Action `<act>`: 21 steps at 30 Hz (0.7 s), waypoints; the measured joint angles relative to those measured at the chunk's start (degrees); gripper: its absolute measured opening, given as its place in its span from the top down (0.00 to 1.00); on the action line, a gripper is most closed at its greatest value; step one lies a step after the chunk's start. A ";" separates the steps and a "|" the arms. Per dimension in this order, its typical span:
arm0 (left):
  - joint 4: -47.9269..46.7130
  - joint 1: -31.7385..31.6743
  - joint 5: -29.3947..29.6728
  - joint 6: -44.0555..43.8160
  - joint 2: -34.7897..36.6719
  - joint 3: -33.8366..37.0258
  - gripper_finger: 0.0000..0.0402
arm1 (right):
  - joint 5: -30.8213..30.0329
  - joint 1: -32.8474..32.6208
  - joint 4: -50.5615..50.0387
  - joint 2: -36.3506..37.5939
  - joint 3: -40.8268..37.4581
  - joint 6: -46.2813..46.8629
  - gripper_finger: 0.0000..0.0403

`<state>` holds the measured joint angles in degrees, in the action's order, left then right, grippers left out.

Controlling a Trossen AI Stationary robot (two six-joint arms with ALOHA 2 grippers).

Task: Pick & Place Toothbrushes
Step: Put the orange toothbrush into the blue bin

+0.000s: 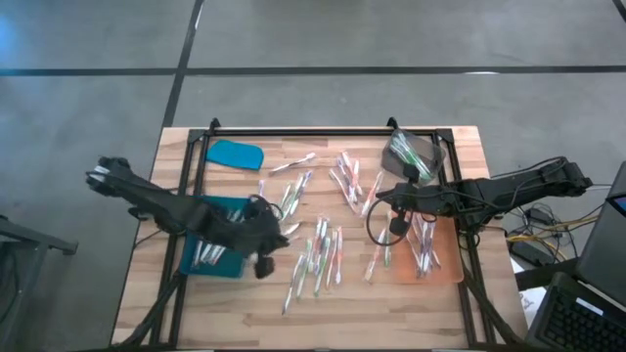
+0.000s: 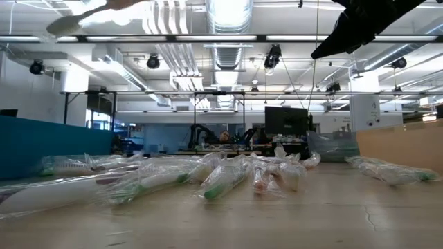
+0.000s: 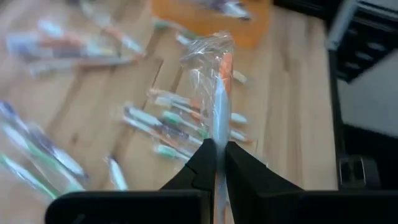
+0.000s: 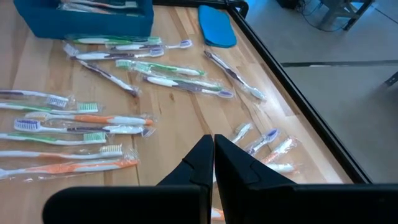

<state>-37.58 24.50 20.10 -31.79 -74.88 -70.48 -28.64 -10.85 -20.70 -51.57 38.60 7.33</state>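
Left gripper (image 3: 215, 163) is pinching a wrapped toothbrush (image 3: 219, 93); right gripper (image 4: 213, 160) is hanging closed and empty.

The wooden table (image 1: 450, 303) is carrying a blue tray (image 1: 217, 262) just beside the left gripper (image 1: 266, 242) and an orange tray (image 1: 430, 266) close under the right arm, with a blue lid (image 1: 235, 154) lying farther off toward the table's far edge. Loose toothbrushes (image 1: 318, 256) are lying scattered between the two grippers, most with their long axes running roughly front to back. In the left wrist view the held toothbrush, in clear wrapping, is standing straight out from between the closed fingers (image 3: 200, 163), its orange-marked end pointing away from the gripper. The right gripper (image 1: 383, 196) is hovering with fingers (image 4: 231, 163) pressed together, wrapped toothbrushes (image 4: 81, 121) lying on the table ahead of it.
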 joint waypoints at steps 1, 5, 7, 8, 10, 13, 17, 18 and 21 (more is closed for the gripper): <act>-0.66 0.11 -0.68 3.51 1.19 0.00 0.93 | 0.00 0.00 0.01 0.00 -0.04 0.00 0.98; -5.68 0.86 -8.37 24.14 4.99 0.00 0.92 | 0.00 0.00 -0.01 0.00 -0.21 0.00 0.98; -9.31 1.62 -12.26 38.60 5.98 0.02 0.93 | 0.00 0.00 0.00 0.00 -0.27 -0.02 0.98; -11.23 2.06 -13.77 45.97 6.29 0.13 0.94 | 0.00 0.00 -0.03 0.00 -0.28 -0.01 0.98; -14.47 2.62 -15.66 58.65 6.46 0.26 0.95 | 0.00 0.00 -0.02 0.00 -0.28 -0.02 0.98; -17.48 2.62 -15.97 63.26 6.36 0.33 0.94 | 0.00 0.00 -0.03 0.00 -0.28 -0.26 0.98; -20.93 2.82 -15.70 64.89 5.22 0.40 0.93 | -0.02 0.00 0.00 0.00 -0.51 -1.01 0.98; -22.09 2.91 -15.74 65.68 4.96 0.44 0.94 | -0.02 0.00 -0.02 0.00 -0.61 -1.34 0.98; -26.33 3.11 -15.79 69.16 4.20 0.44 0.95 | -0.02 0.00 0.09 0.00 -0.96 -1.28 0.98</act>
<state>-63.90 27.62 4.31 37.38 -70.69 -70.04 -28.67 -10.85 -20.62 -51.57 37.64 6.05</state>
